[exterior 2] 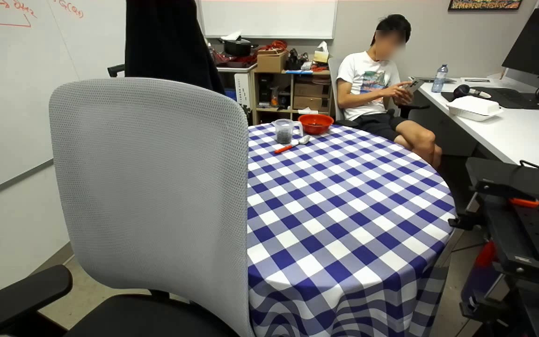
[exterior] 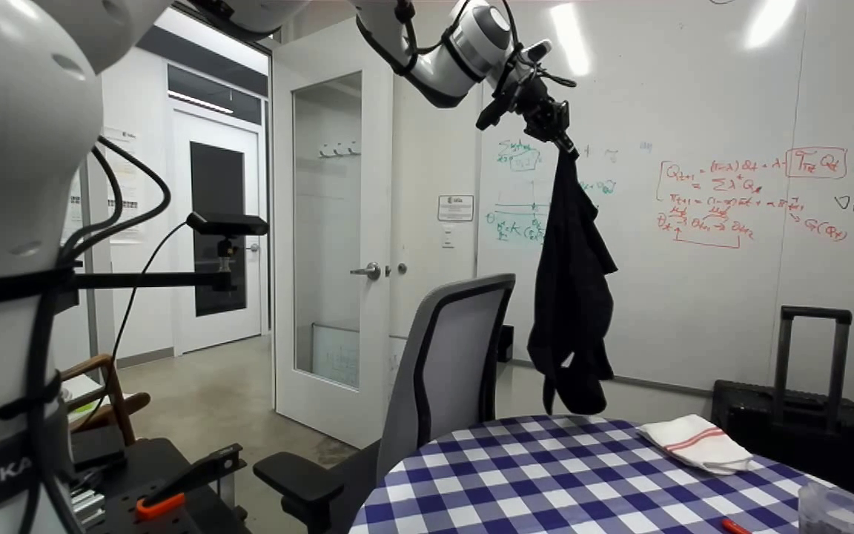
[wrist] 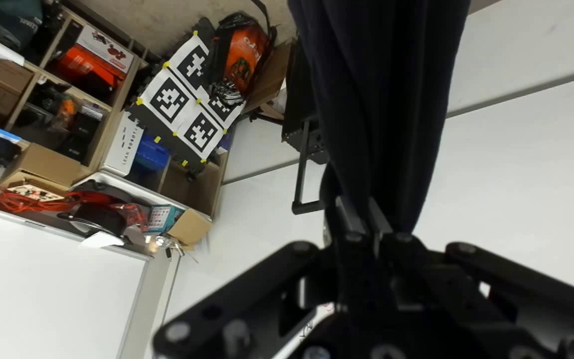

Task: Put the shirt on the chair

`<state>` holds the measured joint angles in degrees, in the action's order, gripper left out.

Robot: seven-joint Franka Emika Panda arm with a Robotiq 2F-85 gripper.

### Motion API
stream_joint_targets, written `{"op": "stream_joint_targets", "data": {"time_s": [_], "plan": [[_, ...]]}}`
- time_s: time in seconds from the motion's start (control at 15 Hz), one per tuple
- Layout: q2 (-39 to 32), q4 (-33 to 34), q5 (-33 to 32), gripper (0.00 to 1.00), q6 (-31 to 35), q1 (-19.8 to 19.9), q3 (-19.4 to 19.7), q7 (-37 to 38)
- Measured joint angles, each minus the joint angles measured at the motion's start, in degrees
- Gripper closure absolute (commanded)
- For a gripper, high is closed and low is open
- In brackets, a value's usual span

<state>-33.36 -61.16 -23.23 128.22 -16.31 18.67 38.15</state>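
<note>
The shirt is a dark, almost black cloth (exterior: 571,297). It hangs in long folds from my gripper (exterior: 566,144), its lower end close to the far edge of the table in that exterior view. The shirt also shows in an exterior view (exterior 2: 166,42), behind the top of the chair back, and in the wrist view (wrist: 381,99). The gripper (wrist: 361,214) is shut on one end of the shirt, with cloth between the fingers. The chair has a grey mesh back (exterior: 457,363), also large in an exterior view (exterior 2: 152,178). The shirt hangs beside the chair back, apparently not touching it.
A round table with a blue-white checked cloth (exterior: 501,475) stands by the chair. On it are a folded towel (exterior: 697,443), a measuring cup (exterior 2: 284,132), a red-handled spoon (exterior 2: 290,146) and a red bowl (exterior 2: 316,124). A black suitcase (exterior: 805,415) and a seated person (exterior 2: 377,84) are nearby.
</note>
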Motion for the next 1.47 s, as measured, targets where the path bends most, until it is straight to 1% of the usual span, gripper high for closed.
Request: {"op": "stream_joint_targets", "data": {"time_s": [0.07,0.2,0.53,0.8,1.0,1.07,1.13,1.2,1.4,1.47], "plan": [[-0.5,1.4,-0.1,0.99,-1.5,-1.3,-0.5,-0.1],[-1.9,4.0,-0.8,0.98,-4.4,-4.0,-1.4,-0.8],[-7.8,9.8,-3.2,0.98,-10.6,-11.8,-4.0,-5.4],[-13.6,11.8,-3.4,0.98,-12.5,-17.4,-6.5,-10.6],[-18.3,11.8,-3.4,0.98,-12.7,-20.0,-8.3,-14.8],[-19.7,11.7,-3.4,0.72,-12.7,-20.5,-8.8,-16.5],[-21.1,11.7,-3.4,0.70,-12.7,-20.9,-9.2,-18.5],[-22.2,11.7,-3.5,0.64,-12.7,-21.1,-9.6,-20.6],[-24.2,11.7,-3.5,0.42,-12.7,-21.4,-10.7,-28.4],[-24.4,11.7,-3.5,0.34,-12.7,-21.4,-10.9,-30.8]]}}
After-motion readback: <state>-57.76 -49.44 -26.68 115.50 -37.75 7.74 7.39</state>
